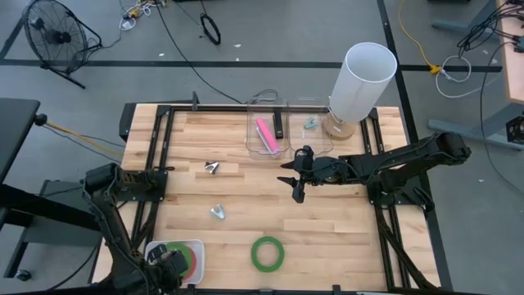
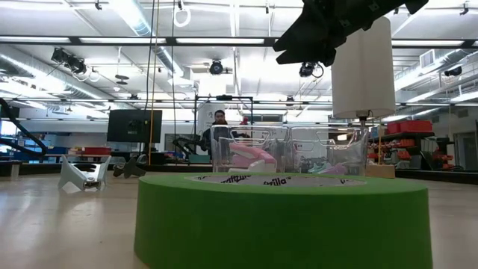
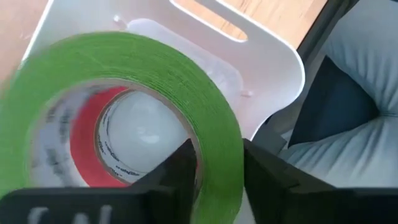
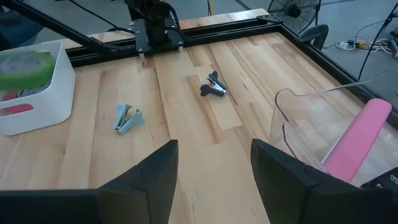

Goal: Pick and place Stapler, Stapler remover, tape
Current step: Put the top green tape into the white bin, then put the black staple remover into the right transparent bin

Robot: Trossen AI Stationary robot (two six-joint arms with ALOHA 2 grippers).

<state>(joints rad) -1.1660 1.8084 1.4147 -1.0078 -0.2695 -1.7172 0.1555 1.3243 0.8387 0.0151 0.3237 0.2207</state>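
Tape: three rolls | one green roll (image 1: 267, 253) lies flat by the table's near edge | left gripper (image 3: 216, 163), jaws astride a second green roll (image 3: 155, 81) over the white bin (image 1: 197, 264) at near-left corner, pink-red roll (image 3: 84, 140) beneath | right gripper (image 1: 296, 174) mid-table, jaws apart, empty | two staple removers (image 1: 217, 212) (image 1: 213, 167) left of centre | pink stapler (image 1: 266, 134) in clear far-edge tray (image 1: 267, 104)

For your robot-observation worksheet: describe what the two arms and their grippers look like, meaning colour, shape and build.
Both arms are dark, near-black jointed links. The right arm ends in the right gripper, with two dark, flat-faced fingers. The left gripper has matching dark fingers. White markings can be made out on one of the left gripper's fingers.
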